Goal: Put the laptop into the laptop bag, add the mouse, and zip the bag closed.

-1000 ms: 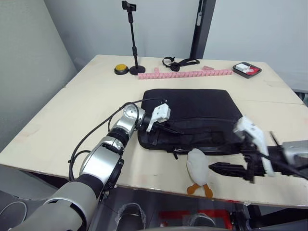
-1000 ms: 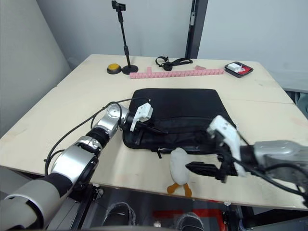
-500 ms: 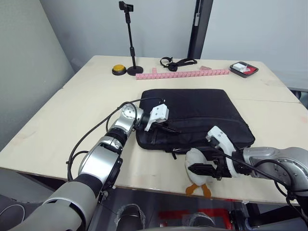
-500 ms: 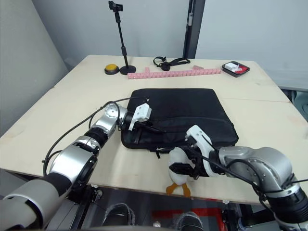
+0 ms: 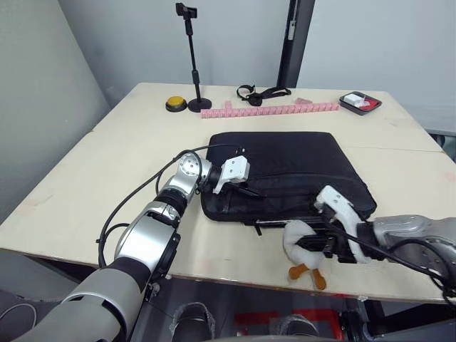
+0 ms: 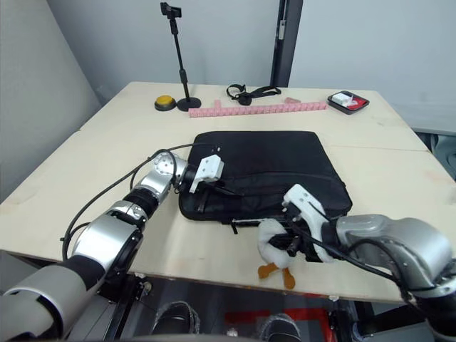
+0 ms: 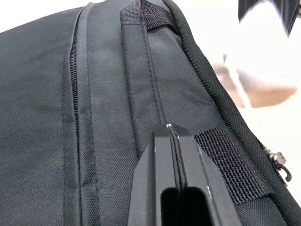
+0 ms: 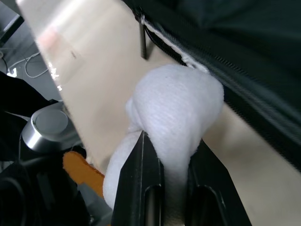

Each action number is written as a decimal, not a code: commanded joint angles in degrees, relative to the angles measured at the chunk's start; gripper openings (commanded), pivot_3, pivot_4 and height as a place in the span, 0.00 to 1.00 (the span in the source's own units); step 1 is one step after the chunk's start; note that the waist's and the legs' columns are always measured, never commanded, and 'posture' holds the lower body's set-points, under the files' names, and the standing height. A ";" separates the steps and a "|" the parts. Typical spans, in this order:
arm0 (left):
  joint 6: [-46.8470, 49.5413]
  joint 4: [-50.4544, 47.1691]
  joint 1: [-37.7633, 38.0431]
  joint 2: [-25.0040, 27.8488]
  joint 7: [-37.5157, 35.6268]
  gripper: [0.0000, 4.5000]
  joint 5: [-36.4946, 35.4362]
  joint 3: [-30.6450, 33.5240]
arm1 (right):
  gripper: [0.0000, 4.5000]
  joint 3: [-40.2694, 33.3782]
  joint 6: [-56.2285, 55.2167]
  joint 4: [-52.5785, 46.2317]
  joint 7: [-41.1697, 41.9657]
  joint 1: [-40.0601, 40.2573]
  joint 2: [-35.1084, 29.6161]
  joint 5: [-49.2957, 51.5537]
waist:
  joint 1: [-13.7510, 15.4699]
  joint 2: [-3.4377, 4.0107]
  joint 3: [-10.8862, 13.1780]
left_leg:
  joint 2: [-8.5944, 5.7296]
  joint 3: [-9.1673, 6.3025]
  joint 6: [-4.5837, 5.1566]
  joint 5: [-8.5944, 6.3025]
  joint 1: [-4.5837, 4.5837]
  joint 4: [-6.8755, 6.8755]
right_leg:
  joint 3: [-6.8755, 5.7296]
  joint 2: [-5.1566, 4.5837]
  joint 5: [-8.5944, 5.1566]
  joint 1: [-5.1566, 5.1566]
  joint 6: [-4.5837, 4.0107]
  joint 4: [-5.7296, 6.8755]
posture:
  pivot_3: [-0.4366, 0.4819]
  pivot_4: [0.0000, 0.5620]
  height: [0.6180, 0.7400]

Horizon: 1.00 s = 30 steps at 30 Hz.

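The black laptop bag (image 5: 285, 167) lies flat in the middle of the table, its handles towards the front edge. My left gripper (image 5: 246, 189) is shut and rests against the bag's front left, by a strap handle (image 7: 146, 14). In front of the bag, my right gripper (image 5: 313, 244) is shut on a white duck-like toy (image 5: 296, 239). The plush bulges between the fingers (image 8: 141, 179), and its orange feet (image 5: 306, 274) hang near the table's front edge. The laptop and the mouse are out of view.
Along the table's back stand a black phone stand (image 5: 191, 57), a yellow button (image 5: 176, 104), a pink segmented strip (image 5: 271, 110), a black strap (image 5: 263, 92) and a dark tray (image 5: 349, 100) holding a white item. The table's front edge (image 5: 214, 265) runs close under the toy.
My right gripper came in from the right, closed on the white duck toy and tilted it, so its feet swung to the right. The left arm has stayed put.
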 commanded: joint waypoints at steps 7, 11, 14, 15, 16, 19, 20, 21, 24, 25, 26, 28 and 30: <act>0.34 1.86 1.57 1.08 -1.10 0.00 2.88 -1.47 | 0.00 -15.69 -9.41 1.66 11.96 16.16 -12.59 -8.54 | 0.56 -0.02 -0.03 | 0.00 0.03 0.03 -0.01 0.14 -0.04 | 0.00 -0.05 -0.02 0.16 0.03 -0.15 | 0.48 0.27 0.99; 0.32 1.80 1.26 0.51 -1.68 0.00 2.99 -1.70 | 0.00 -18.95 -14.86 8.02 16.15 21.67 -14.05 -14.62 | 0.57 -0.03 -0.04 | -0.03 0.03 0.04 -0.02 0.12 -0.05 | -0.02 -0.25 -0.03 0.17 0.05 -0.18 | 0.48 0.27 0.99; 0.15 1.96 0.97 0.39 -1.37 0.00 3.36 -1.86 | 0.00 -22.30 -18.56 11.15 20.35 27.33 -15.81 -19.93 | 0.60 0.00 -0.06 | -0.05 0.03 0.08 -0.03 0.06 -0.12 | -0.05 -0.26 -0.03 0.16 0.05 -0.30 | 0.48 0.27 0.99; 0.08 2.03 0.85 0.35 -1.31 0.00 3.49 -1.94 | 0.00 -23.44 -19.53 12.35 21.54 28.79 -16.20 -21.46 | 0.75 0.01 -0.07 | -0.05 0.02 0.09 -0.03 0.05 -0.14 | -0.07 -0.26 -0.03 0.15 0.05 -0.31 | 0.48 0.27 0.99; 0.04 2.13 0.72 0.29 -1.21 0.00 3.58 -1.97 | 0.00 -24.59 -20.47 13.80 22.54 30.09 -16.50 -22.97 | 0.78 0.00 -0.06 | -0.05 0.02 0.10 -0.03 0.01 -0.14 | -0.10 -0.26 -0.04 0.14 0.05 -0.34 | 0.48 0.27 0.99; 0.05 2.39 0.43 0.07 -0.94 0.00 3.77 -2.01 | 0.00 -27.18 -23.44 17.61 25.35 33.17 -17.02 -26.98 | 0.78 0.00 -0.07 | -0.09 0.03 0.15 -0.02 0.00 -0.13 | -0.09 -0.26 -0.03 0.14 0.05 -0.35 | 0.48 0.27 0.99; -0.16 2.36 0.39 -0.05 -1.01 0.00 3.89 -2.14 | 0.00 -27.78 -24.51 19.24 25.86 33.93 -17.25 -28.62 | 0.78 0.00 -0.07 | -0.09 0.03 0.15 -0.02 0.00 -0.12 | -0.09 -0.27 -0.04 0.14 0.05 -0.35 | 0.48 0.27 0.99; -0.31 2.35 0.34 -0.11 -1.11 0.00 3.96 -2.19 | 0.00 -28.13 -25.22 20.32 26.28 34.29 -17.40 -29.80 | 0.77 0.01 -0.08 | -0.09 0.03 0.15 -0.02 0.01 -0.12 | -0.09 -0.29 -0.04 0.14 0.05 -0.35 | 0.48 0.27 0.99; -0.33 2.41 0.30 -0.30 -1.13 0.00 4.09 -2.28 | 0.00 -29.06 -26.98 22.49 28.01 35.01 -17.33 -32.26 | 0.75 0.01 -0.08 | -0.09 0.04 0.16 -0.02 0.00 -0.11 | -0.09 -0.32 -0.04 0.14 0.06 -0.35 | 0.48 0.27 0.99; -0.39 2.43 0.31 -0.33 -1.19 0.00 4.14 -2.34 | 0.00 -29.20 -27.32 23.01 28.46 35.07 -17.25 -32.96 | 0.76 0.02 -0.08 | -0.09 0.04 0.17 -0.02 0.00 -0.11 | -0.09 -0.32 -0.05 0.14 0.06 -0.35 | 0.48 0.27 0.99; -0.46 2.45 0.26 -0.36 -1.24 0.00 4.19 -2.39 | 0.00 -29.17 -28.22 24.64 28.20 35.31 -17.53 -34.81 | 0.77 0.02 -0.08 | -0.09 0.04 0.17 -0.02 0.00 -0.11 | -0.10 -0.32 -0.05 0.14 0.07 -0.35 | 0.48 0.27 0.99; -0.05 2.33 0.00 -0.64 -1.50 0.00 3.76 -2.07 | 0.00 -27.97 -29.45 28.56 26.63 34.61 -18.35 -38.28 | 0.88 0.02 -0.08 | -0.09 0.04 0.18 -0.02 -0.01 -0.11 | -0.10 -0.31 -0.05 0.14 0.06 -0.36 | 0.48 0.27 0.99; 0.13 2.20 -0.31 -0.82 -1.73 0.00 3.49 -1.86 | 0.00 -25.48 -31.05 32.20 24.59 32.79 -19.39 -41.24 | 0.87 0.02 -0.08 | -0.13 0.04 0.21 -0.02 -0.03 -0.11 | -0.11 -0.31 -0.05 0.14 0.06 -0.38 | 0.48 0.27 0.99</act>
